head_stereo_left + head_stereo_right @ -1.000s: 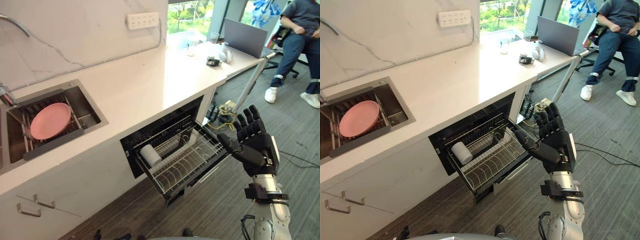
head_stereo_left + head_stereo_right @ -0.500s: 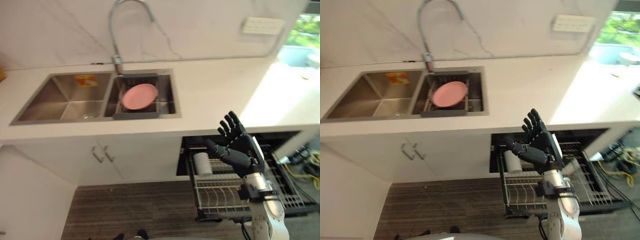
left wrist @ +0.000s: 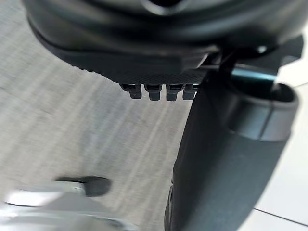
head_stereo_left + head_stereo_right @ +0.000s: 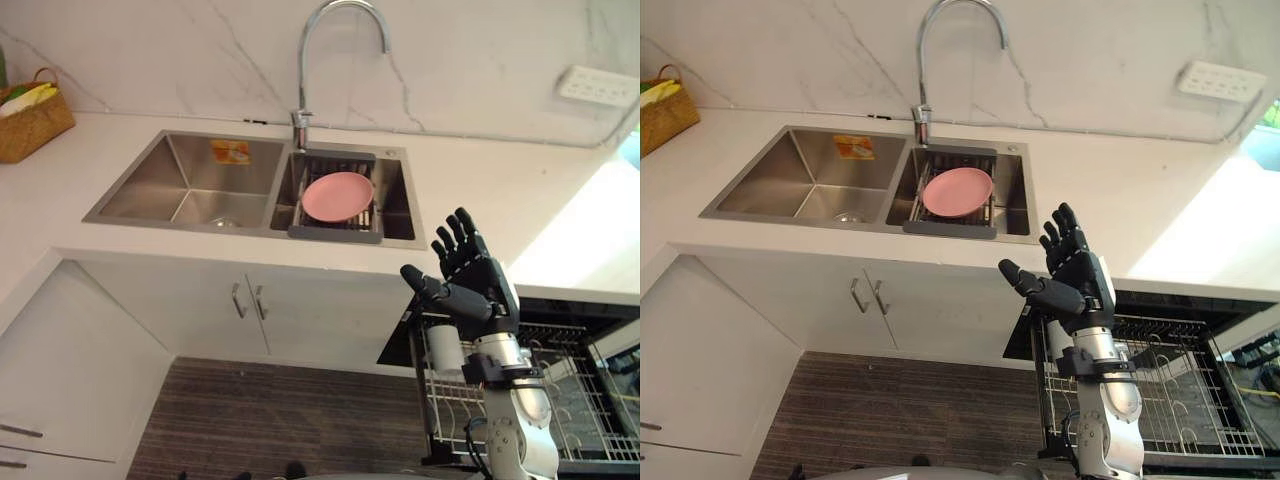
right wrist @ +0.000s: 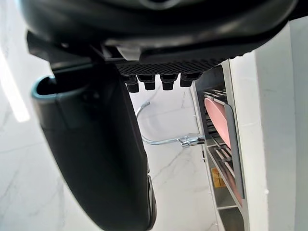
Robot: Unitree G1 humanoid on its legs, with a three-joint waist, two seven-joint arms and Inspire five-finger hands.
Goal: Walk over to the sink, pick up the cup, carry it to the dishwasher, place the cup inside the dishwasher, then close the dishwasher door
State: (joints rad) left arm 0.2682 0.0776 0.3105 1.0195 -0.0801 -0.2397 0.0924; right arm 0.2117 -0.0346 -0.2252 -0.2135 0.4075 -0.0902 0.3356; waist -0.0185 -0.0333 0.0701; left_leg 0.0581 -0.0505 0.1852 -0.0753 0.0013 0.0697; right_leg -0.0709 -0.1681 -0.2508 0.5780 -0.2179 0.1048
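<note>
The right hand (image 4: pixel 478 290) is held up on its silver arm, in front of the sink (image 4: pixel 190 180) and off to its right. Its fingers are straight and spread, thumb poking out, holding nothing. The left hand (image 3: pixel 144 43) has straight fingers too.

light: bright daylight, coming from the right | glare: white surface (image 4: pixel 1210 230) washed out at its right end | shadow: cabinet fronts (image 4: pixel 930 305) shaded beneath the surface's edge; sink (image 4: pixel 790 180) basins dimmer, soft reflections on steel

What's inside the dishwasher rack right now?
A white cup sits in the dishwasher rack, partly covered by the open right hand and its arm. Whatever is behind the arm cannot be seen.
</note>
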